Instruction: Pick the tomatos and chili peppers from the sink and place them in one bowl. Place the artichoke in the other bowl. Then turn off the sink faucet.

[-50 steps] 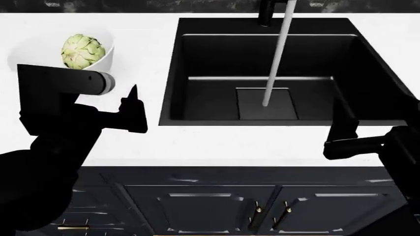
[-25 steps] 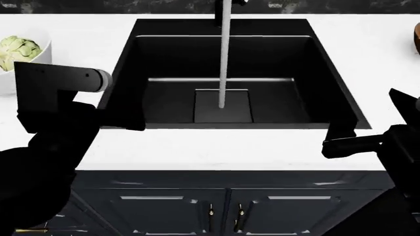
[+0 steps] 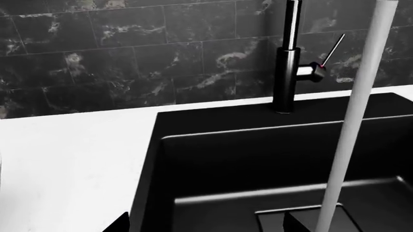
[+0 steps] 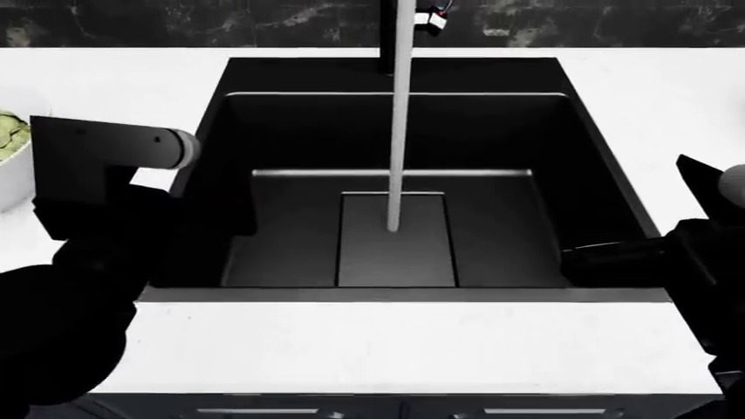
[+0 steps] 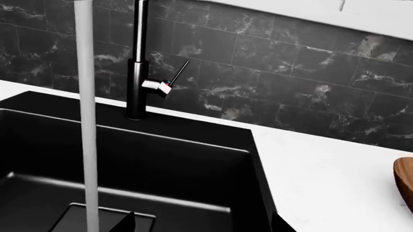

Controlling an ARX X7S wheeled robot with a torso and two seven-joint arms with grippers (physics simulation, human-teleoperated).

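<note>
Water stream (image 4: 397, 131) running into sink (image 4: 605, 175).

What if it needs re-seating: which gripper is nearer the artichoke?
Left. The left gripper hangs over the sink's left edge, toward the artichoke; the right gripper is at its opposite side.

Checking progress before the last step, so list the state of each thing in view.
Tall black column faucet: running, stream reaching basin floor.
Matte black rectangular sink: no produce visible.
Pale green artichoke: in plain white bowl.
Brown wooden bowl: only rim visible, contents unseen.
</note>
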